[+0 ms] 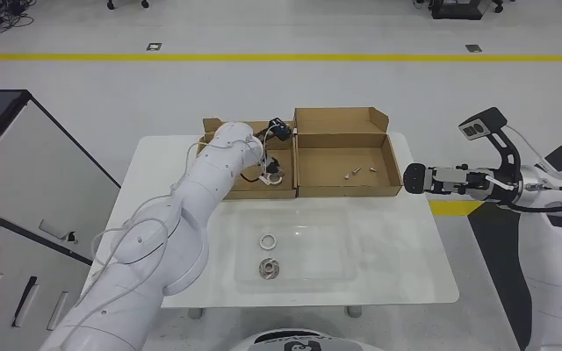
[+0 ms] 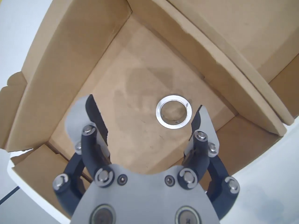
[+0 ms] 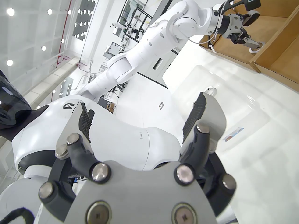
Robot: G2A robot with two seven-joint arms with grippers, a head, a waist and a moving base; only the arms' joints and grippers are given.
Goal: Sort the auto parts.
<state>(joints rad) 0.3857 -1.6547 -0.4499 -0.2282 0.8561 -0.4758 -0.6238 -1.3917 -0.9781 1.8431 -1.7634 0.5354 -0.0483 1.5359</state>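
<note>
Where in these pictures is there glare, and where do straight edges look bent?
Left wrist view: the box walls bow into arcs, a lens effect, and the ring gleams on its face. Right wrist view: the lamps flare white, and bright streaks lie on the tray. Top view: the light is even, with only a faint sheen on the tray.

The cardboard box around the ring and the neighbouring box are coloured plain brown. The ring is seen in shiny silver. The table is finished in white. Black ribbed pads are carried on the silver right gripper. A yellow stripe is painted across the pale floor.
</note>
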